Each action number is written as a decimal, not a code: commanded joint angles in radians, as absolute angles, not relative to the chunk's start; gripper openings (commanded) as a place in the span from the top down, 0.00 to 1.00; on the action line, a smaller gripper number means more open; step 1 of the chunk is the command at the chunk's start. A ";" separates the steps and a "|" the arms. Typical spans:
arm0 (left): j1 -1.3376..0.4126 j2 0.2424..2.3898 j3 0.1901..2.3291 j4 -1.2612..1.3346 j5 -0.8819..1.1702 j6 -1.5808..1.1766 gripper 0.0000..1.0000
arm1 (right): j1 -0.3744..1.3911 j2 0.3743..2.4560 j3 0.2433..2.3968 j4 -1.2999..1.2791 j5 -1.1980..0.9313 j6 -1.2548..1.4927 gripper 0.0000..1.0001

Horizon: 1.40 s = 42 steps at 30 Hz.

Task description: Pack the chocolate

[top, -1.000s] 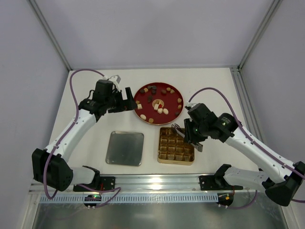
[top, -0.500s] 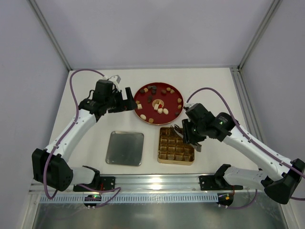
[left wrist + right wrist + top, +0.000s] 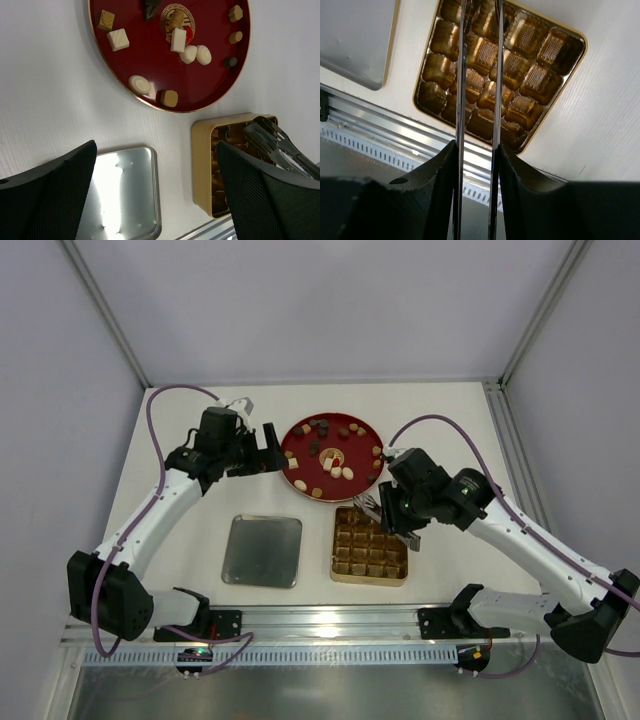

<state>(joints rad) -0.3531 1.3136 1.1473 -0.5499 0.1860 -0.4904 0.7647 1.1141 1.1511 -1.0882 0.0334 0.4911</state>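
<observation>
Several chocolate pieces [image 3: 336,471], tan, dark brown and cream-white, lie on the red plate [image 3: 291,452]; they also show in the left wrist view [image 3: 118,39]. The gridded gold tin [image 3: 337,558] sits in front of the plate, and the cells I see in the right wrist view [image 3: 581,52] hold no chocolate. My right gripper [image 3: 397,517] is shut on metal tongs [image 3: 368,505] above the tin's far edge. The tongs' arms [image 3: 461,75] stand apart with nothing between them. My left gripper [image 3: 264,450] is open and empty beside the plate's left rim.
A flat silver lid [image 3: 262,551] lies left of the tin, and shows in the left wrist view [image 3: 120,195] and the right wrist view [image 3: 355,40]. An aluminium rail [image 3: 330,620] runs along the near table edge.
My right gripper has moved the tongs only slightly, and they stay over the tin's far right corner near the plate. The left arm has not moved.
</observation>
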 commanded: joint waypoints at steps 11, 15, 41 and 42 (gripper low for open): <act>-0.348 1.310 1.154 -0.517 0.198 -0.486 0.00 | 0.646 1.373 1.440 -1.014 0.031 0.287 0.58; -0.347 1.310 1.154 -0.517 0.198 -0.488 0.00 | 0.604 1.463 1.480 -0.991 0.022 0.236 0.58; -0.339 1.321 1.152 -0.517 0.201 -0.485 0.00 | 0.565 1.695 1.505 -0.908 0.014 0.178 0.57; -0.339 1.322 1.152 -0.517 0.199 -0.485 0.00 | 0.566 1.697 1.503 -0.907 0.012 0.178 0.57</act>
